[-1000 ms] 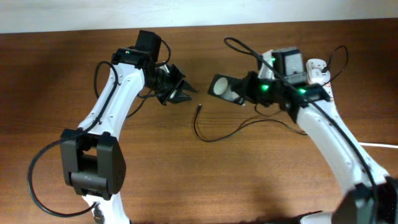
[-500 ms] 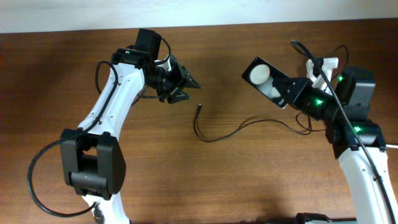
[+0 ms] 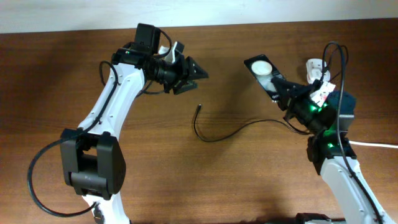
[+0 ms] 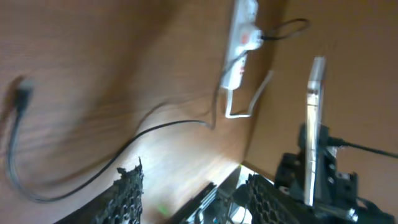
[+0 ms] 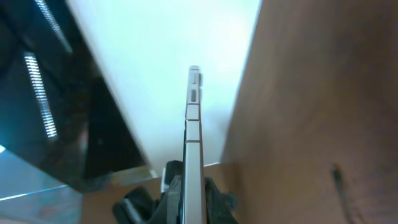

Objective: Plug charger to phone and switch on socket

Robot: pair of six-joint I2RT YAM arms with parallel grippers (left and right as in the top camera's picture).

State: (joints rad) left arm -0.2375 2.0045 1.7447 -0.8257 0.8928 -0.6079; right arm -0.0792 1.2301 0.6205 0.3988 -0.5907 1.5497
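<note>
It looks like a robotics lab. A white left arm [image 3: 115, 99] and a white right arm [image 3: 348, 186] stand at a brown wooden worktop [image 3: 249, 180]. A plain pale wall [image 3: 62, 12] runs along the upper edge.

Table [image 3: 236, 180]: brown wood, grain visible, low sheen.
Phone [image 3: 263, 71]: glossy black face, mirrors round white spot; thin edge pale, metallic-looking in right wrist view.
Socket [image 4: 244, 28]: smooth white plastic.
Charger [image 3: 221, 132]: thin black cable, matt.
Arm shells [image 3: 111, 106]: smooth white plastic; joints matt black.
Left gripper [image 4: 193, 177] pads [image 4: 127, 193]: black, knobbly texture.
</note>
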